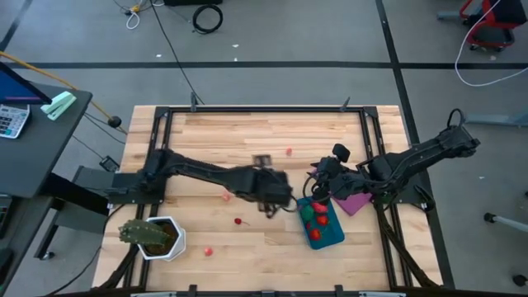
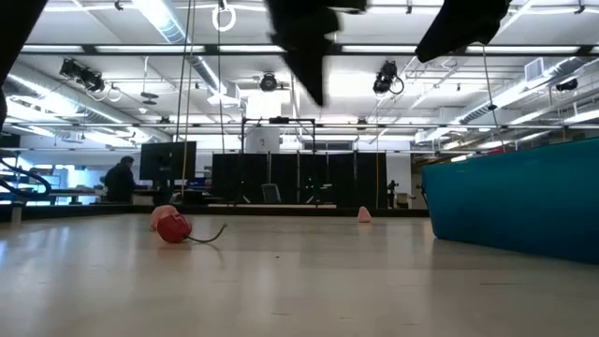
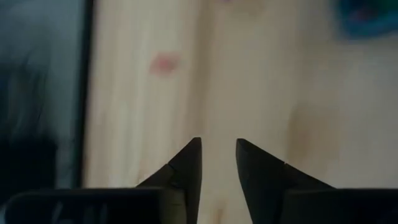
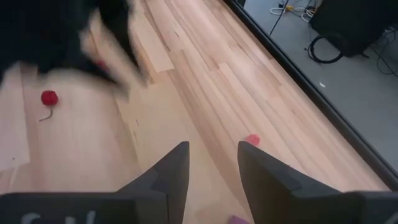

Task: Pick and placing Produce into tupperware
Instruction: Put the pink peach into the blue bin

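Presently on the wooden table (image 1: 247, 136), largest to smallest:

Left arm: reaches from the table's left side to the middle. Left gripper (image 1: 276, 198) hangs above the table beside the container's back left corner; in its own wrist view (image 3: 218, 155) the fingers stand a narrow gap apart with nothing between them.

Right arm: comes in from the right edge. Right gripper (image 1: 323, 175) hangs just above the container's far end; its wrist view (image 4: 212, 158) shows the fingers slightly parted and empty.

Potted plant (image 1: 153, 237): a cactus, in a white pot, at the table's front left corner. Not part of the job.

Tupperware (image 1: 330, 235): teal-blue shallow tub, front right of centre, seen as a blue wall (image 2: 515, 206) from table height. Holds several red pieces and one green piece (image 1: 308, 211).

Purple sheet (image 1: 355, 202): flat, touching or tucked against the tub's right side, under the right arm.

Loose produce, all small:
- red piece with stem (image 1: 238, 221), left of the tub; also seen at table height (image 2: 173, 227).
- pink piece (image 1: 208, 250), near the front edge, right of the plant.
- red piece (image 1: 289, 152), toward the back, centre.
- reddish piece (image 1: 228, 195), close under the left arm; hard to make out.

Progress, as judged: roughly half done. Several pieces are in the tub; about four remain on the table, and neither gripper has one in hand.
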Robot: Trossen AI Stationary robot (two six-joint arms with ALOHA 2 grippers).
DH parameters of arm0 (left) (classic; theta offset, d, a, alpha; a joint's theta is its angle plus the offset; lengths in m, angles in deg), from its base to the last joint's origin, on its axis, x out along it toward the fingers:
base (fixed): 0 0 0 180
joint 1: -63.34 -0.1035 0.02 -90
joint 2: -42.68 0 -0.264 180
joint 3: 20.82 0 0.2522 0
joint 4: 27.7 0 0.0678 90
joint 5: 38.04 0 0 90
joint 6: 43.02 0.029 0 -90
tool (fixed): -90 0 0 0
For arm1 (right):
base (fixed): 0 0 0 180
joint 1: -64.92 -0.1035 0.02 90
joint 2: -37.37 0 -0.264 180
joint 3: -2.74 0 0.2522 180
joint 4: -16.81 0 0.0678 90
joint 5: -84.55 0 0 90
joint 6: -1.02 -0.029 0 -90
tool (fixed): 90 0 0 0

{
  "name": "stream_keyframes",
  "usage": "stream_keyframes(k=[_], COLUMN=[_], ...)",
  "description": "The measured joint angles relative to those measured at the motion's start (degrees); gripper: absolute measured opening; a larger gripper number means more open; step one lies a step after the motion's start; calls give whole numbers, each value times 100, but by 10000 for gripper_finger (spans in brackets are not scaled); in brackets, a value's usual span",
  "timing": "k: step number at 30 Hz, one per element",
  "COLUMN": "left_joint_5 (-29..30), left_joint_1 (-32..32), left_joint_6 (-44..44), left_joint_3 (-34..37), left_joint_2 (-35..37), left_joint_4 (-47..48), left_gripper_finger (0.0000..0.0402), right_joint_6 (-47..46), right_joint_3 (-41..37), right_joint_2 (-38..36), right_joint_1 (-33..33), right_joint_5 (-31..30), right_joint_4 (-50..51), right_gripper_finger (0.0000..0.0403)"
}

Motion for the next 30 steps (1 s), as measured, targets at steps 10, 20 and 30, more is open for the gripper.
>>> stream_keyframes(k=[10, 20, 30], left_joint_5=[-461, -2795, -4238], left_joint_1=[251, 1179, 1405], left_joint_6=[-2458, -3122, -3685], left_joint_3=[274, 1414, 3669], left_joint_2=[1043, 1235, 1214], left_joint_4=[2703, 2520, 2054], left_gripper_finger=[67, 84, 165], right_joint_6=[-2, -7, -127], right_joint_3=[0, -1, -1], right_joint_2=[0, 2, 2], right_joint_1=[0, 0, 2], right_joint_5=[4, 25, 22], right_joint_4=[44, 196, 216], right_gripper_finger=[145, 145, 145])
